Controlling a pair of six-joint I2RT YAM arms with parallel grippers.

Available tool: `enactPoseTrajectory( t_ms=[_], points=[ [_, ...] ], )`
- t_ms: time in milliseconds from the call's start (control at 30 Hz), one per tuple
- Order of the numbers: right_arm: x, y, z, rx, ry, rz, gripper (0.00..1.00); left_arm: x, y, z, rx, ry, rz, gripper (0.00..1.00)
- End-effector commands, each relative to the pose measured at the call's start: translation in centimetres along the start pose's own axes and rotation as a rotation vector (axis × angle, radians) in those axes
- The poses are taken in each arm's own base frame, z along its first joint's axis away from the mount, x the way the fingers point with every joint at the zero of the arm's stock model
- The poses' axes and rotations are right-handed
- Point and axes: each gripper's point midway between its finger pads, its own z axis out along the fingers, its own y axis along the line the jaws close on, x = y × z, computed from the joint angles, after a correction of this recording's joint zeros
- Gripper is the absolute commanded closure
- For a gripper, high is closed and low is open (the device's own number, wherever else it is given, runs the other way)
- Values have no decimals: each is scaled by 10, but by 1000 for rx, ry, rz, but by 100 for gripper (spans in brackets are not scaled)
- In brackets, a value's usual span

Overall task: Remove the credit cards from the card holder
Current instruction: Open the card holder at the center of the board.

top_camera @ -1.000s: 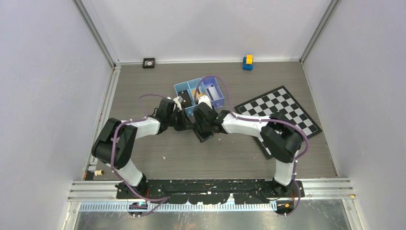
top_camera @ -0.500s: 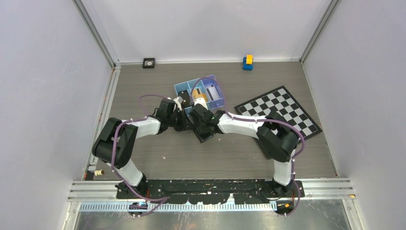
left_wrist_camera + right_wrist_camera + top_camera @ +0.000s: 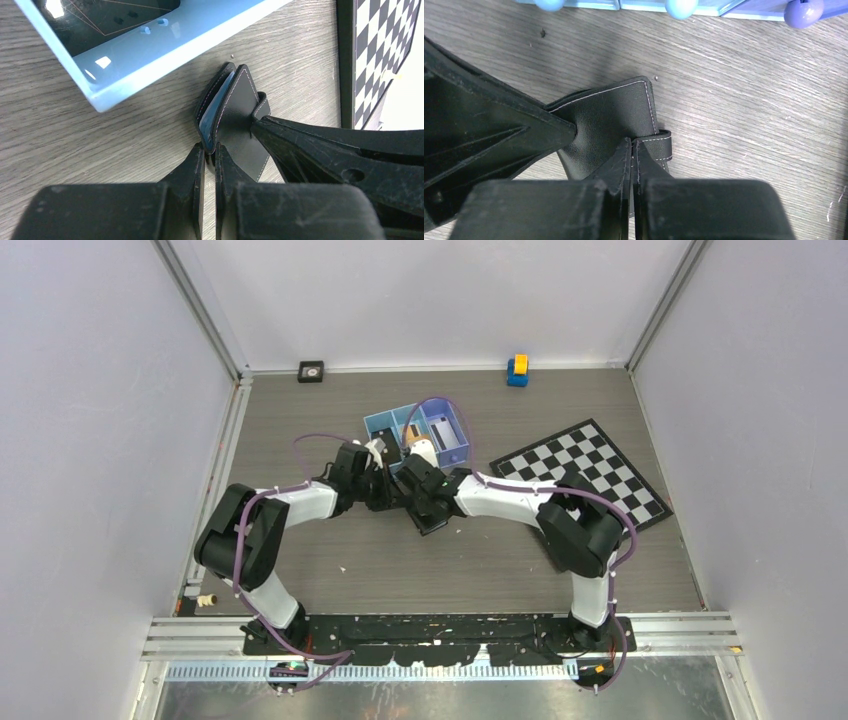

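Left gripper [image 3: 209,150]: jaws closed on the near edge of the card holder [image 3: 239,112], pinching both black leaves together.

Right gripper [image 3: 631,145]: jaws closed on the holder's short strap tab [image 3: 660,145], fingertips meeting with only the strap between them.

Location: the card holder rests on the wooden table [image 3: 60,145], just on the near side of the blue tray [image 3: 150,50], close to its wall but not touching it.

Left wrist view: shows the holder edge-on, the two leaves slightly parted at the far end, with a pale blue lining visible between them. What sits inside that gap cannot be told. The right finger enters from the right and meets the strap. The chequered board [image 3: 380,45] lies at the far right.

Right wrist view: shows the holder's outer face, black with pale stitching, flat side up. The lining is not visible here. The left finger enters from the left and overlaps the holder's edge.

Top view: both wrists meet in front of the tray and cover the holder almost entirely. An orange-gold patch [image 3: 409,437] shows in the tray's middle compartment, too small to identify.
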Motion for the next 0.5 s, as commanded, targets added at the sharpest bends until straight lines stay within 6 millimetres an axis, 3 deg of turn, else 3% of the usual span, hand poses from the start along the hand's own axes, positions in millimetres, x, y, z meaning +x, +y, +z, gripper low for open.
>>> enactPoseTrajectory(
  t_ms=[0,467],
  points=[
    [6,-47,5,148,38,33,99,1,5,-2,-31,17,34,100],
    [-8,-81,-10,210,-28,130,100,0,7,-3,-43,15,39,100]
  ],
)
